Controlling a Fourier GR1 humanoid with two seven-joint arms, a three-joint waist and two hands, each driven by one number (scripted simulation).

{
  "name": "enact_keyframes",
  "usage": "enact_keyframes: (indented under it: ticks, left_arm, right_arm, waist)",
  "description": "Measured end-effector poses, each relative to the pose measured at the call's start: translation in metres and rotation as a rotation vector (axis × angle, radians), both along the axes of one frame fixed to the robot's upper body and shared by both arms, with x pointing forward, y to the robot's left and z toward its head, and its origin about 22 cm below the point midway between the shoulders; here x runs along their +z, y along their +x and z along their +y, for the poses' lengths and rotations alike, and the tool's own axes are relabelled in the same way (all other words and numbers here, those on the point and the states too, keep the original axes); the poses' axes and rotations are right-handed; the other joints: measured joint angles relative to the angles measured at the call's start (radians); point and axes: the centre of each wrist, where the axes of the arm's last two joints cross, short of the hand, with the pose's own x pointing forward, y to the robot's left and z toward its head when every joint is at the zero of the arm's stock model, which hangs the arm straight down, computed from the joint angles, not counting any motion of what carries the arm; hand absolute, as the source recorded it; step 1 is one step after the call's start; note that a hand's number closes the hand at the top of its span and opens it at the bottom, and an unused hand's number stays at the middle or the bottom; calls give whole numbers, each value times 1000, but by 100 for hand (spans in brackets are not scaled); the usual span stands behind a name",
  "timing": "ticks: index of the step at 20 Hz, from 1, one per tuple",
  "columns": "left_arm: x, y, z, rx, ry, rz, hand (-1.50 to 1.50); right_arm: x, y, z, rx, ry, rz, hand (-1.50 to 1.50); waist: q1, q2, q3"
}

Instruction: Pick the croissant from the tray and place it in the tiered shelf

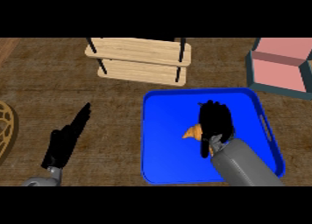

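The right forearm enters at the lower edge, and the right hand [215, 119] lies over the croissant [192, 132], hiding most of it; whether it has clamped on the croissant cannot be told. The croissant sits near the middle of the blue tray [164, 153] on the desk [42, 92]. The tiered shelf [139, 52] stands just beyond the tray. The left hand [66, 141] rests left of the tray, fingers straight and together.

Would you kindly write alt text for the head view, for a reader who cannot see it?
The robot's right hand lies over an orange croissant on a blue tray, partly hiding it. The left hand is open over the counter to the left, and a wooden tiered shelf stands beyond the tray.
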Motion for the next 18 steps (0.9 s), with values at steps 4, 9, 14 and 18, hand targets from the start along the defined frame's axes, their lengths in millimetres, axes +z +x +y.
enact_keyframes:
  ticks: [4, 9, 14, 18]
  left_arm:
    - [-1, 0, 4, 0, -1, -10, 0]
    - [2, -1, 0, 7, 1, 2, 0]
    - [1, -5, 3, 3, -3, 1, 0]
    - [1, -4, 6, 8, 0, 6, 0]
  right_arm:
    - [11, -9, 5, 1, 5, -65, 150]
    - [32, -25, 33, -34, 64, -135, 150]
    - [57, -50, 60, -96, 190, -233, 150]
    - [86, -64, 71, -89, 214, -366, 150]
  waist:
    - [-1, 3, 5]
    - [1, 11, 10]
    - [4, 9, 12]
    - [-2, 7, 11]
